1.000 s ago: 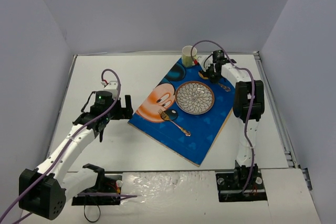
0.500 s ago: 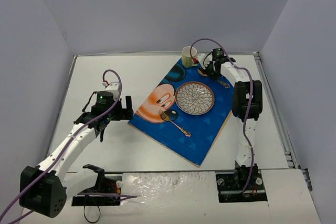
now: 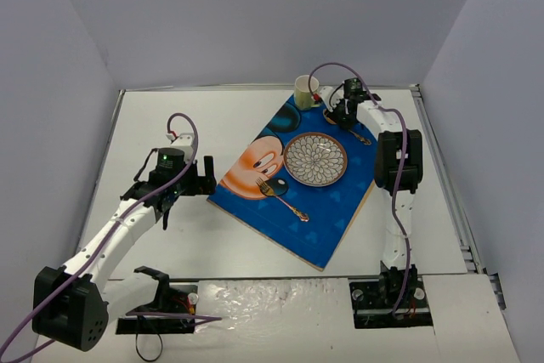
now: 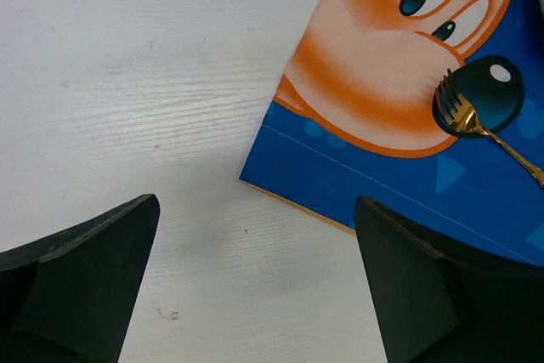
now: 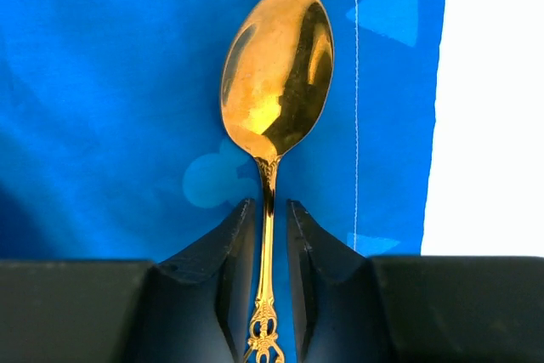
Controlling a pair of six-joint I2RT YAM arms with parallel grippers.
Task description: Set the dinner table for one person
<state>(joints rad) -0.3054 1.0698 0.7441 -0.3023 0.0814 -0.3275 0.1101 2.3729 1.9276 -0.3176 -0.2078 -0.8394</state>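
The white dinner table (image 3: 212,116) carries a blue cartoon-mouse placemat (image 3: 297,218). On the mat sit a patterned plate (image 3: 315,159), a gold fork (image 3: 282,196) to its left and a gold spoon (image 3: 363,138) to its right. A pale cup (image 3: 305,89) stands at the mat's far corner. My right gripper (image 3: 340,114) is at the spoon's handle, near the bowl. In the right wrist view its jaws (image 5: 270,203) straddle the handle of the spoon (image 5: 276,65) with a thin strip of blue showing on each side. My left gripper (image 3: 204,178) is open and empty over bare table, left of the mat.
In the left wrist view the mat's near corner (image 4: 382,184) and the fork's tines (image 4: 463,112) lie ahead of the open gripper (image 4: 255,201). A grey metal rim (image 3: 442,167) runs along the table's right side. Grey walls enclose the left, back and right.
My right gripper has shifted slightly toward the far left, closer to the cup. The spoon has shifted slightly with the gripper; the plate and fork stay where they were. The left arm has barely moved.
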